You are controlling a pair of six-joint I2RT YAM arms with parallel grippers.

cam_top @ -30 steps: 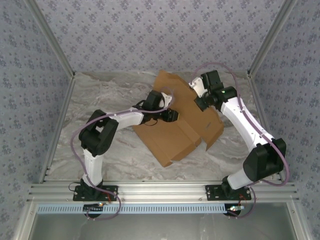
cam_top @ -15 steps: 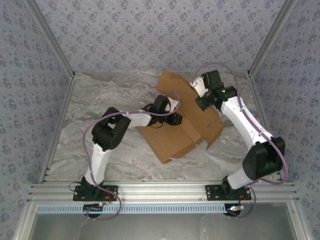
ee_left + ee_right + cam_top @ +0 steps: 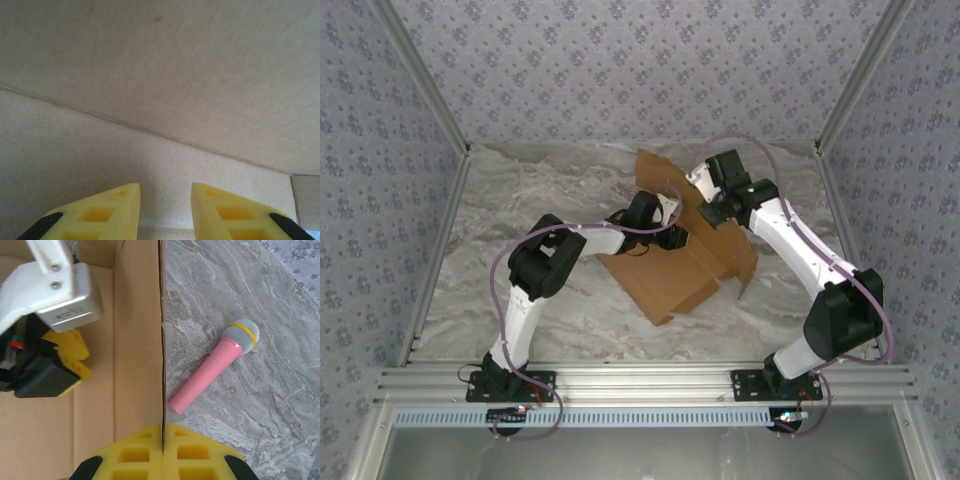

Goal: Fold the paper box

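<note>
The marble-patterned table [image 3: 520, 200] takes up the whole floor of the cell, with patterned walls on three sides. On it, a little right of centre and toward the far half, lies the paper box [image 3: 670, 275]. It is plain brown cardboard, mostly spread flat, with creased panels and flaps. Its near corner points toward the arm bases, one flap rises at the far end, and another stands up along the right side.

Both arms reach in over the cardboard. The left arm [image 3: 535, 270] bends in from the left, and the right arm [image 3: 800, 250] curves in from the right.

The left gripper [image 3: 165, 187] hovers close over an inner panel of the box near a fold line. Its yellow fingers are a little apart with nothing between them. I cannot tell whether the tips touch the cardboard.

The right gripper [image 3: 163, 427] is at the far right of the box. Its fingers are pressed together on the thin edge of an upright flap, pinching it. That flap stands between the inside of the box on the left and bare marble on the right.

On that bare marble, just beside the flap but not touching it, lies a small pink toy microphone [image 3: 212, 367] with a grey head and a yellow ring.
</note>
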